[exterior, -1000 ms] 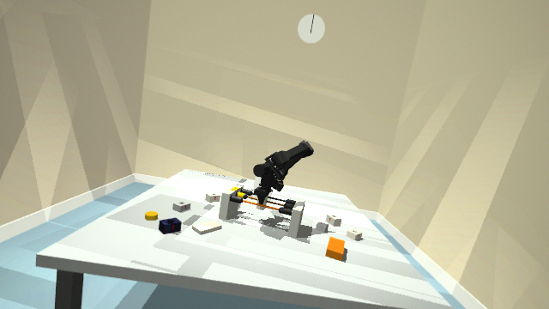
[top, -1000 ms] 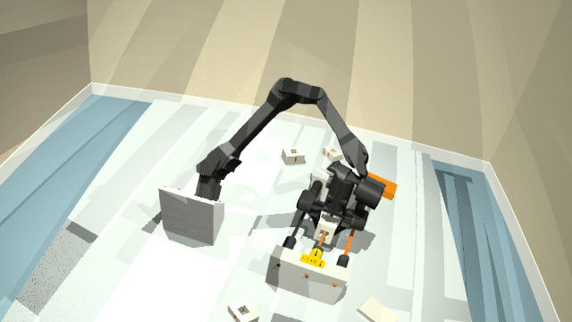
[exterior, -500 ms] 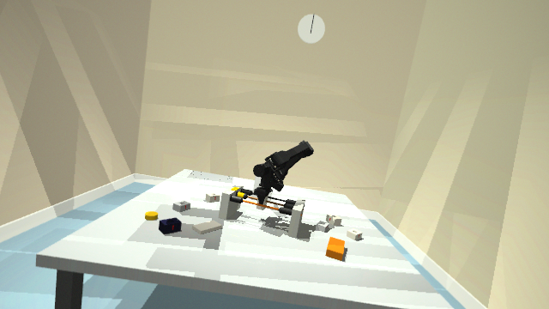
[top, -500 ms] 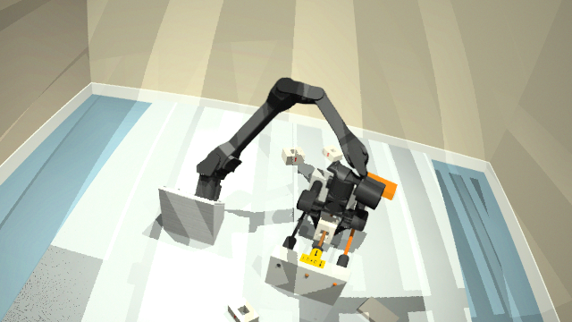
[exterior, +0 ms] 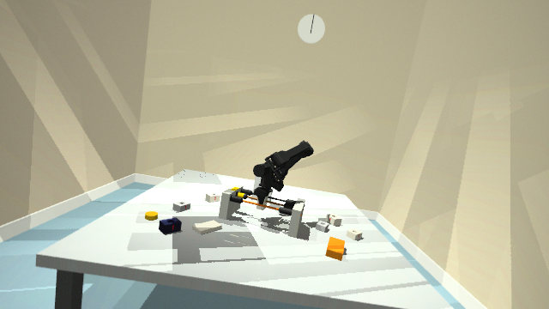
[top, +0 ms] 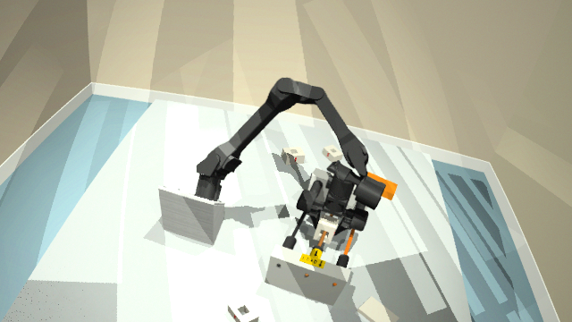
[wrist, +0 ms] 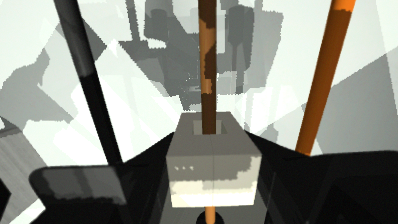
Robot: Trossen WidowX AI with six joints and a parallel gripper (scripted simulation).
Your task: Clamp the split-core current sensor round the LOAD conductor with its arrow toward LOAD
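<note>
Looks like you've got some electrical test bench [top: 147, 286] [exterior: 141, 262], honestly: conductors [top: 323, 239] [exterior: 253, 203] [wrist: 208, 65] strung between end blocks [top: 308, 279] [exterior: 297, 221].

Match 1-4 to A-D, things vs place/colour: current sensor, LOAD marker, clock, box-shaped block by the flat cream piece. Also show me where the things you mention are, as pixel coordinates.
1. Current sensor [top: 328, 225] [exterior: 263, 208] [wrist: 214, 180]
2. LOAD marker [top: 308, 259] [exterior: 235, 189]
3. Clock [exterior: 305, 28]
4. Block [exterior: 170, 226] by the flat cream piece [top: 374, 309] [exterior: 207, 227]

A. High on the wall
B. Dark blue, on the table
C. Around the middle conductor
D. Yellow, at one end support

Pairs: 1-C, 2-D, 3-A, 4-B
</note>
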